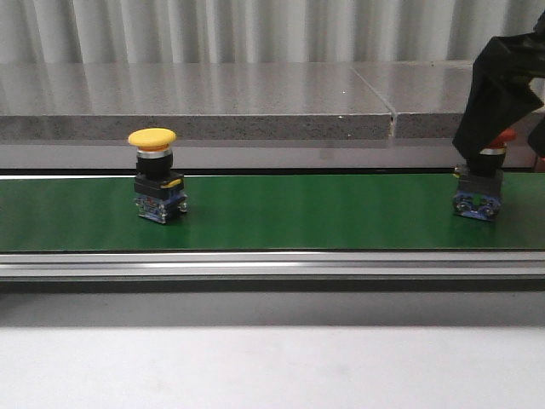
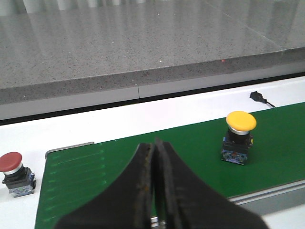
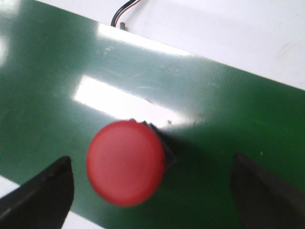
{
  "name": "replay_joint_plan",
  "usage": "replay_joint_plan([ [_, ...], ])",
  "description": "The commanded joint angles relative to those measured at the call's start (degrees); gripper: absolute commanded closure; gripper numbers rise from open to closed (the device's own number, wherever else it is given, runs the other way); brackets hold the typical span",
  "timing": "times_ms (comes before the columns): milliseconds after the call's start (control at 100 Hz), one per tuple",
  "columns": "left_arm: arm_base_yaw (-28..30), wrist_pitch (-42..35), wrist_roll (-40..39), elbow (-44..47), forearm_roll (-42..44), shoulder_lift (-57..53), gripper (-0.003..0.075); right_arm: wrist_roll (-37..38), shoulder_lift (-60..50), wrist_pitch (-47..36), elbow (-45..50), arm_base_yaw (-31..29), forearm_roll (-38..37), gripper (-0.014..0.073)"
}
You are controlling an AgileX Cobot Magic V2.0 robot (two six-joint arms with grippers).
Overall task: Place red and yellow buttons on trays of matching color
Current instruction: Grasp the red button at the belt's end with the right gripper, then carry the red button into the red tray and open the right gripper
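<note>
Here, green belt [image 1: 298,213] carries yellow button [image 1: 155,175], red button [image 3: 126,162]; right fingers [image 3: 40,193] apart around red; left fingers [image 2: 143,191] together.

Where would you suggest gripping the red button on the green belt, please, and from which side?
Probably from above, around the neck and black body below the cap. The red button stands upright on the green belt, and its mushroom cap is wider than the body, so fingers closing beneath it should hold. The right gripper already hangs open over it, a finger on either side, though the button sits off-centre.
</note>
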Motion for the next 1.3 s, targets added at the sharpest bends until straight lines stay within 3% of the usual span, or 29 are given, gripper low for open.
replay_joint_plan([
  [0, -0.5, -4.3, -0.1, -1.5, -1.3, 0.2, 0.074, -0.7, 0.8, -2.3, -3.0, 0.0, 0.3, -0.0024],
  [110, -0.5, -4.3, -0.1, -1.5, -1.3, 0.2, 0.074, -0.7, 2.4, -2.3, -3.4, 0.0, 0.3, 0.0131],
  [300, -0.5, -4.3, -0.1, -1.5, -1.3, 0.2, 0.074, -0.7, 2.3, 0.0, -4.5, -0.5, 0.3, 0.0541],
  [370, -0.5, -4.3, -0.1, -1.5, -1.3, 0.2, 0.074, -0.6, 2.3, 2.4, -6.6, -1.6, 0.3, 0.0608],
  [620, -0.5, -4.3, -0.1, -1.5, -1.3, 0.2, 0.074, -0.6, 2.4, 10.9, -18.1, -13.5, 0.3, 0.0614],
  [910, -0.5, -4.3, -0.1, -1.5, -1.3, 0.2, 0.074, 0.5, 6.4, 8.7, -29.2, -30.8, 0.3, 0.0614],
  [1290, -0.5, -4.3, -0.1, -1.5, -1.3, 0.2, 0.074, 0.5, 23.8, 4.0, -43.4, -37.6, 0.3, 0.0614],
])
